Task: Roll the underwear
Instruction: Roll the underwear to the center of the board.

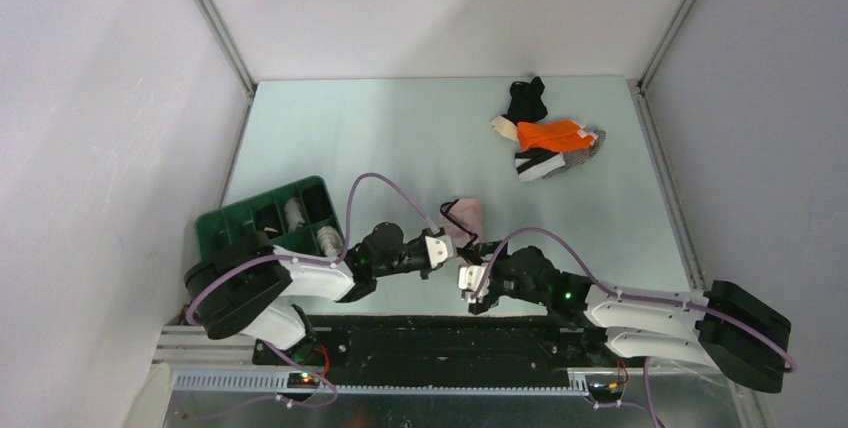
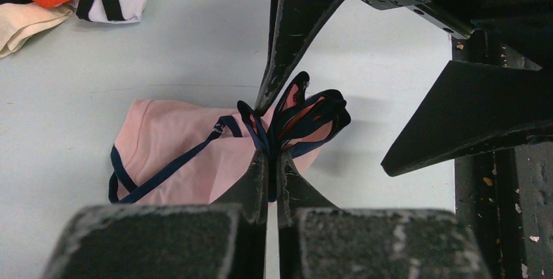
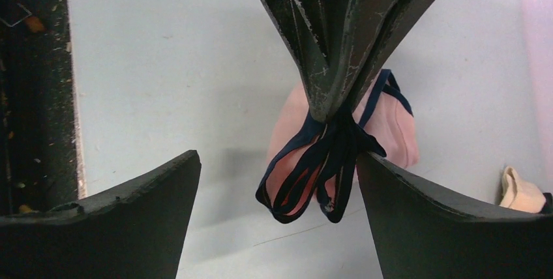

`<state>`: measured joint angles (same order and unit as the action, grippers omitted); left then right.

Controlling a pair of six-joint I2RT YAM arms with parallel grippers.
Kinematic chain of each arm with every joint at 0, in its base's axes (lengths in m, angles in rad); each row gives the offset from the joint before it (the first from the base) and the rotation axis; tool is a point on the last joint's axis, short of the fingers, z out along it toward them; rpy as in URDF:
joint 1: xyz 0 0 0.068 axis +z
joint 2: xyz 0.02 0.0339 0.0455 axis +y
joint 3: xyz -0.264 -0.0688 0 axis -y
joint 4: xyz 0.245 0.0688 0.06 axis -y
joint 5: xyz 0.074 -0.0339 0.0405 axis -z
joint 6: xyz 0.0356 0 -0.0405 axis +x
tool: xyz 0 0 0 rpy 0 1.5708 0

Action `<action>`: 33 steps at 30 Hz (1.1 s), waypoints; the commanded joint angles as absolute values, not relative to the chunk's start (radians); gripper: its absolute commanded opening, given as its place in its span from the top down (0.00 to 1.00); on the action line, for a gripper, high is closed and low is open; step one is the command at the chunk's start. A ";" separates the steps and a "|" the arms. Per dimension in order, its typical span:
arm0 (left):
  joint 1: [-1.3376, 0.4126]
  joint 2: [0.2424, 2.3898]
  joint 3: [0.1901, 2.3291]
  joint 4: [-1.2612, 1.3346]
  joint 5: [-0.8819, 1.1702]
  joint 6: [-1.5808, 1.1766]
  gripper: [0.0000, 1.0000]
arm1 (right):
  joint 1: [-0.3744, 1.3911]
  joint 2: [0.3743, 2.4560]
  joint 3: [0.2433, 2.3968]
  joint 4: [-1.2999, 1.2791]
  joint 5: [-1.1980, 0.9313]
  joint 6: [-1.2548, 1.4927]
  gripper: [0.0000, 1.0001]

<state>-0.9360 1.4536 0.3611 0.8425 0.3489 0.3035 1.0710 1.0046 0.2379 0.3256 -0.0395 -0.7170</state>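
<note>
A pale pink underwear with a dark navy band lies bunched on the table just ahead of both arms. My left gripper is shut on its gathered navy band, and the pink cloth trails to the left. My right gripper is open, its two fingers standing wide on either side of the hanging band loops, the right one close to them. In the top view the left gripper and right gripper nearly meet. More underwear, black, orange and white, is piled at the back right.
A green tray with dividers stands at the near left and holds rolled pale cloth pieces. Metal rails and white walls frame the table. The black base plate runs along the near edge. A cream garment shows at the right wrist view's edge.
</note>
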 commanded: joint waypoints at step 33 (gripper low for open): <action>-0.897 1.434 0.405 0.839 0.449 0.301 1.00 | 0.977 1.120 0.311 0.497 -0.021 -0.863 0.11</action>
